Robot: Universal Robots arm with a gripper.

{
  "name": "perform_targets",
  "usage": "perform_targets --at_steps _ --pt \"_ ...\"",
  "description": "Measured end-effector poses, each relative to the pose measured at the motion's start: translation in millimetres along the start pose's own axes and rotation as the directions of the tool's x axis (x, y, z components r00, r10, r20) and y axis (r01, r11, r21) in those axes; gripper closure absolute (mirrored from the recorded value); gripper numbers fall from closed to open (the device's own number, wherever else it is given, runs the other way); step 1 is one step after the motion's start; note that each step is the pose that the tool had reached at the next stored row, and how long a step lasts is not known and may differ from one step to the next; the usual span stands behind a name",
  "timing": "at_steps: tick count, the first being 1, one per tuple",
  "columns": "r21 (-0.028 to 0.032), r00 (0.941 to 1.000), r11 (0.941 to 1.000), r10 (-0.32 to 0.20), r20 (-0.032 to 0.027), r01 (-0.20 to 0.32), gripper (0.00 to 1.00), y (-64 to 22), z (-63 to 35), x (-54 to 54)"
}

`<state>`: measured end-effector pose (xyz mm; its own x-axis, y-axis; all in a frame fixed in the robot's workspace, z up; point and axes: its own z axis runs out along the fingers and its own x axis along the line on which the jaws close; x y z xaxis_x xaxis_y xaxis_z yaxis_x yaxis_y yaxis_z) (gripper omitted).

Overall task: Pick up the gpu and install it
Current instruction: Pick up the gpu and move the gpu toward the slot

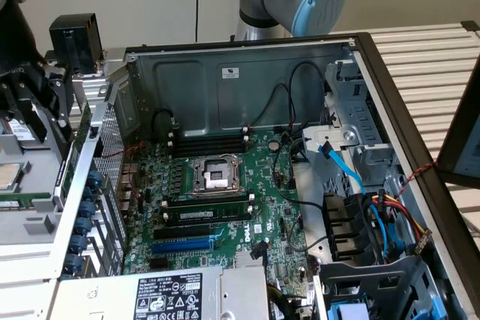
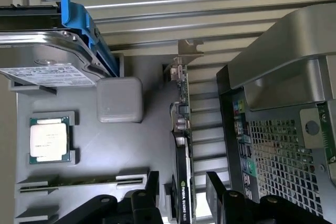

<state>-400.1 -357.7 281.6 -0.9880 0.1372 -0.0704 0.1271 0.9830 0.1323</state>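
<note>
Claw (image 2: 184,195) is hovering part open over the gpu (image 2: 181,129), which is standing on edge in the gray tray (image 2: 131,153). It is looking light, stiff, fragile (grip the flat sides).

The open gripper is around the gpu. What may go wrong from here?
1. The gpu stands on its thin edge between the open fingers of the gripper; an off-centre close may tip it.
2. The computer case stands close beside one finger, which may strike it.
3. Loose black cables lie over the motherboard and may snag the card.
</note>
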Motion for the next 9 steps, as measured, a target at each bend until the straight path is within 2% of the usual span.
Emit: perform_targets --at_steps 3,7,9 --pt "-0.001 1.0 1.0 0.0 -0.0001 0.0 0.52 -0.9 5.4 -1.5" --pt "-0.0066 1.0 1.0 0.001 -0.0008 -0.001 0.52 -1.8 12.3 -3.8" --pt "-0.0123 1.0 0.9999 0.001 -0.0016 -0.001 0.52 -2.4 15.5 -3.7"
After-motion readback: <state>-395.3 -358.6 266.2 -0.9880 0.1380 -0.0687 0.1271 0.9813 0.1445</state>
